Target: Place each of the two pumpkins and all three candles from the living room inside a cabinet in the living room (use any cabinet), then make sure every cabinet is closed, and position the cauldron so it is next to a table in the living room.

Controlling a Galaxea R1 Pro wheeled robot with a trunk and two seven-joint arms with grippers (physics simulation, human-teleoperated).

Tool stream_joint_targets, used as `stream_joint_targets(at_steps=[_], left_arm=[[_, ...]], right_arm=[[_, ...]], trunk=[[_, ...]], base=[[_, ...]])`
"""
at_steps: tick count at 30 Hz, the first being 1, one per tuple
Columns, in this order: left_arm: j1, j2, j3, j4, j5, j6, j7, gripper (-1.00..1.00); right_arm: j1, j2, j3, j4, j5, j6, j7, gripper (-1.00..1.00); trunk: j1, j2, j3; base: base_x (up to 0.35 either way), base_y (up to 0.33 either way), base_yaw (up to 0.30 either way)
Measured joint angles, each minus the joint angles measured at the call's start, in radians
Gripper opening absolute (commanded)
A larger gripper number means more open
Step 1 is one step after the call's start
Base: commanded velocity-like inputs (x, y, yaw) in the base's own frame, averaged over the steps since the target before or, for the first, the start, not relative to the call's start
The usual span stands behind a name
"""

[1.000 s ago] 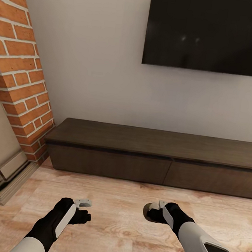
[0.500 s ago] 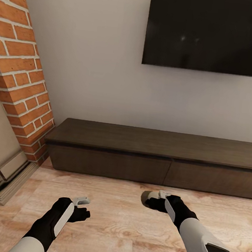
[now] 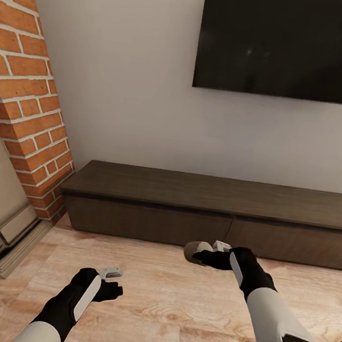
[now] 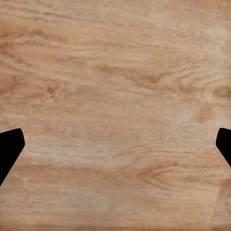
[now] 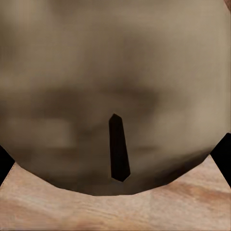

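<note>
In the head view my right gripper (image 3: pixel 205 257) is shut on a stubby tan candle (image 3: pixel 196 250), held just above the floor in front of the cabinet (image 3: pixel 216 197). This long low dark-brown console stands against the wall with both drawer fronts shut. The right wrist view looks closely at the candle (image 5: pixel 115 77) and its dark wick, with black fingertips (image 5: pixel 5 161) at either side. My left gripper (image 3: pixel 113 282) hovers open over bare wooden floor, nearer to me and to the left. Its fingertips (image 4: pixel 9 147) stand wide apart with nothing between them.
A red brick fireplace column (image 3: pixel 25 96) with a stone hearth base (image 3: pixel 2 250) stands at the left. A black TV (image 3: pixel 286 43) hangs on the wall above the console. Light wooden floor (image 3: pixel 165 314) stretches between me and the console.
My right gripper has carried the candle forward and a little left, closer to the cabinet front. The left arm has barely moved.
</note>
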Motion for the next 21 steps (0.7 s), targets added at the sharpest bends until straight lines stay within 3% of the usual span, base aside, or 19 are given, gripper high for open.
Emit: stream_joint_targets(at_steps=[6,9,12,17,21], left_arm=[[0.000,-0.001,0.001,0.000,0.009,0.000,-0.003,1.00],[-0.001,-0.002,0.007,0.002,0.047,0.000,-0.004,1.00],[-0.002,-0.001,0.011,0.006,0.113,0.000,-0.004,1.00],[-0.005,0.004,0.022,0.042,0.282,-0.019,-0.010,1.00],[-0.006,0.004,0.027,0.061,0.348,-0.089,-0.059,1.00]], right_arm=[[0.002,0.000,-0.002,-0.107,-0.001,0.119,0.124,-1.00],[0.002,0.000,-0.002,-0.145,-0.010,0.159,0.203,-1.00],[0.003,0.000,-0.003,-0.173,0.000,0.182,0.268,-1.00],[0.005,0.001,-0.003,-0.275,-0.010,0.225,0.440,-1.00],[0.009,0.002,-0.003,-0.361,-0.013,0.273,0.530,-1.00]], trunk=[[0.000,0.000,0.000],[0.000,0.000,0.000],[0.000,0.000,0.000],[0.000,0.000,0.000],[0.000,0.000,0.000]], base=[[0.000,0.000,0.000],[0.000,0.000,0.000],[0.000,0.000,0.000],[0.000,0.000,0.000],[0.000,0.000,0.000]])
